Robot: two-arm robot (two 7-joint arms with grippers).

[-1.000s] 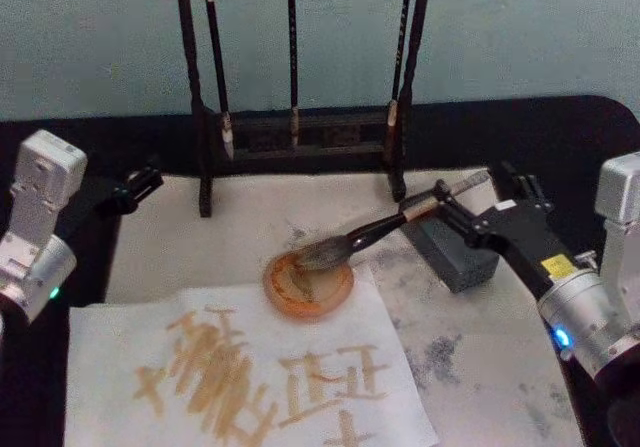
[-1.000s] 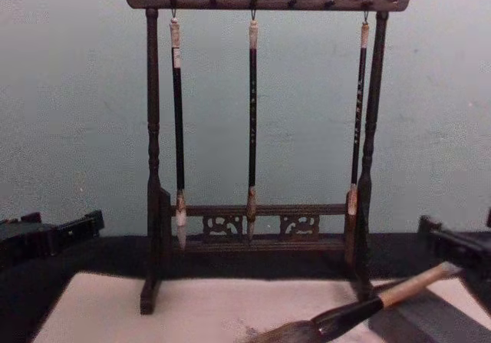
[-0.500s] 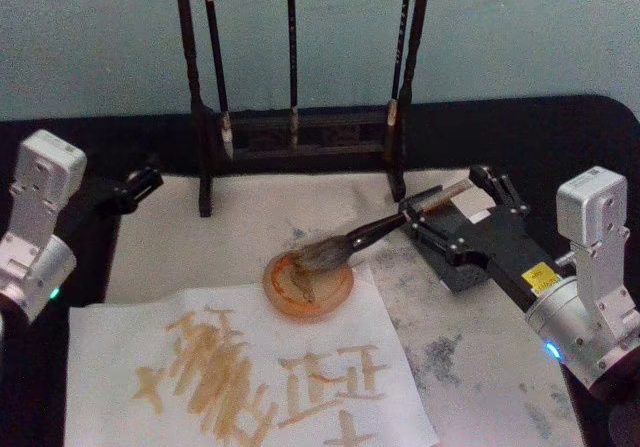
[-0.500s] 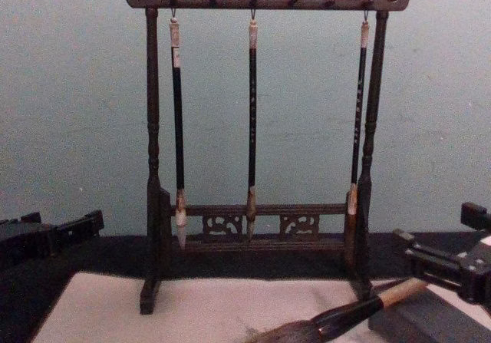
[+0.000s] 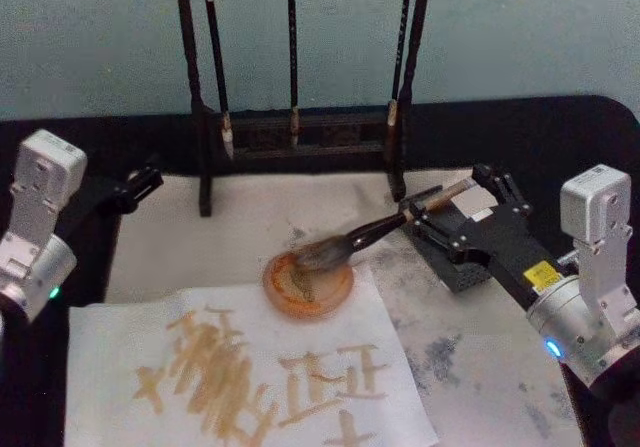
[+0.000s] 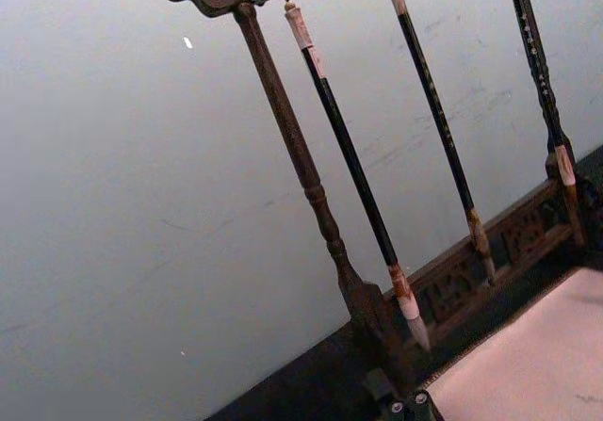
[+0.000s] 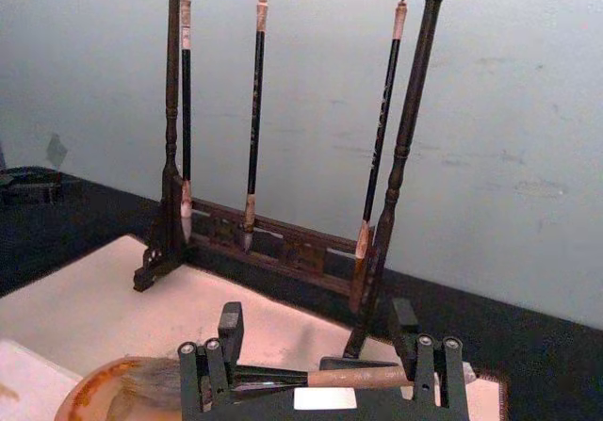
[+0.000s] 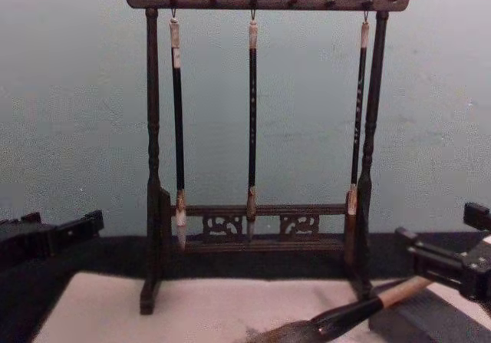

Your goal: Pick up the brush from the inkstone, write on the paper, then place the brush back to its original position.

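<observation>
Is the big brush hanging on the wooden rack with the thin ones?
No, the brush lies slanted, its bristles over the round orange dish, while three thin brushes hang on the rack.

Cream-handled brush [image 5: 385,229] with black ferrule and grey bristles; orange-brown dish [image 5: 308,285]; off-white paper [image 5: 240,377] with tan strokes; dark brown rack [image 8: 257,128]; black tabletop [image 5: 560,137].

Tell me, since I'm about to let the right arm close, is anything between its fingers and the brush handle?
Nothing visible is. The right gripper is open with the brush handle running crosswise below its fingers, above the dark block. The bristles rest in the orange dish. The left gripper is parked far left.
</observation>
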